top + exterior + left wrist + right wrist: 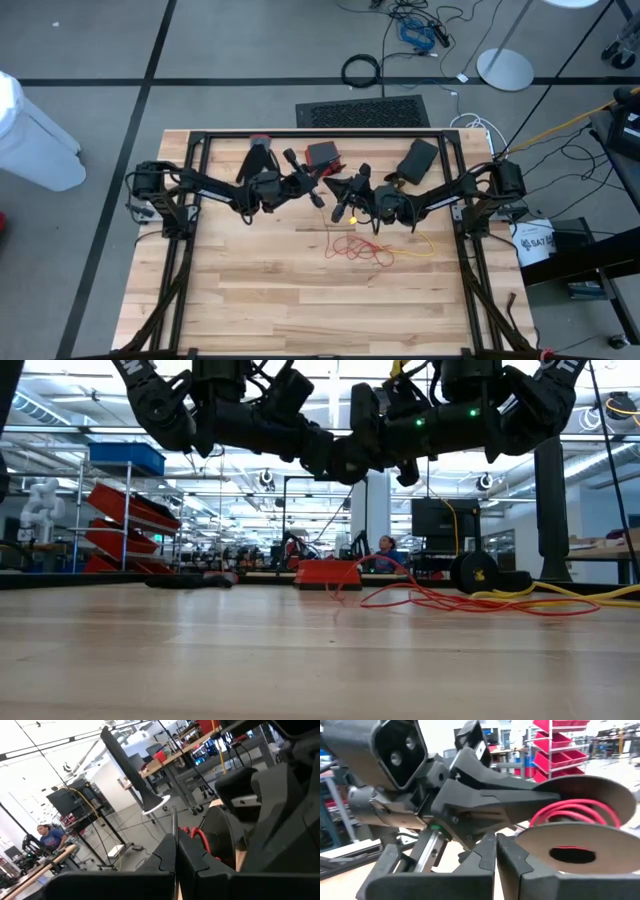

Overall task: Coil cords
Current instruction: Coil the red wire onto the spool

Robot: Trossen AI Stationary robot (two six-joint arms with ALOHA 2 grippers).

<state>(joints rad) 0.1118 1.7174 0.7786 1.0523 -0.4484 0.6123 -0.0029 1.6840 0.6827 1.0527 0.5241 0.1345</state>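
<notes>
We keep both closed grippers, left gripper (318,190) holding the spool and right gripper (340,186) empty, mid-frame; next wind red cord (355,248) evenly onto the spool (580,827).

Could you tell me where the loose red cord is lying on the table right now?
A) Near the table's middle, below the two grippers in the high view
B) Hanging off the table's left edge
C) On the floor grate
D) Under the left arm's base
A: in the high view the red cord lies tangled on the wooden table near its middle, just below the right gripper, with a yellow cord trailing beside it.

I see a red cord (352,247), a yellow cord (420,245), a pale striped wood table (300,300), black arms.
</notes>
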